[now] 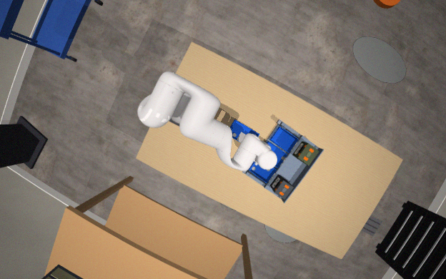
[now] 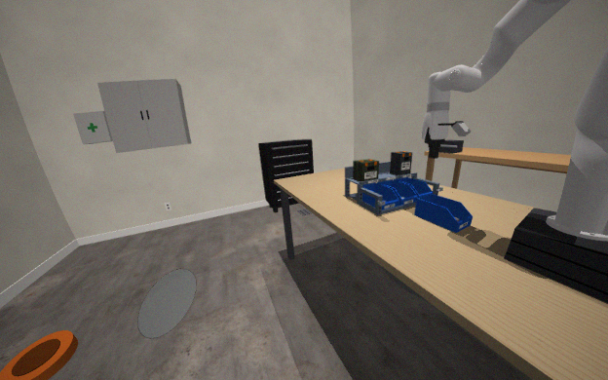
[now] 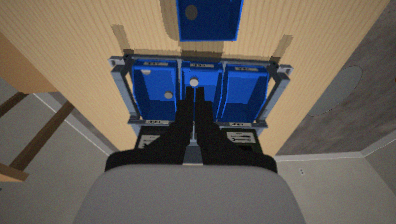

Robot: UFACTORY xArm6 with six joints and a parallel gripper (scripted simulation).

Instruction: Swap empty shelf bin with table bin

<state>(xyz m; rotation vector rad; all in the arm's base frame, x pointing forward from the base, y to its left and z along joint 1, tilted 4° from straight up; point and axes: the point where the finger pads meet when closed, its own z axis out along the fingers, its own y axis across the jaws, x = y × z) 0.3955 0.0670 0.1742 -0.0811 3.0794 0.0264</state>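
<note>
My gripper (image 2: 434,154) (image 3: 194,98) is shut and empty, high above the shelf (image 1: 291,167) (image 3: 125,95); the arm hides it in the top view. Three blue bins sit side by side on the shelf. The empty bin (image 1: 284,138) (image 2: 379,193) (image 3: 245,92) is at the right in the wrist view. The middle bin (image 3: 211,75) shows one round part; the fingers partly cover this bin. The left bin (image 3: 150,102) shows two round parts. The other open bin (image 1: 243,128) (image 2: 439,210) (image 3: 215,25) stands on the table in front of the shelf, a round part (image 3: 191,12) inside.
A green-black box (image 1: 306,153) (image 2: 366,171) and a dark grey box (image 1: 281,187) (image 2: 400,163) stand on the shelf's rear upper part, behind the bins. Shelf posts rise beside the outer bins. The robot's black base (image 2: 571,263) is on the table beyond the loose bin.
</note>
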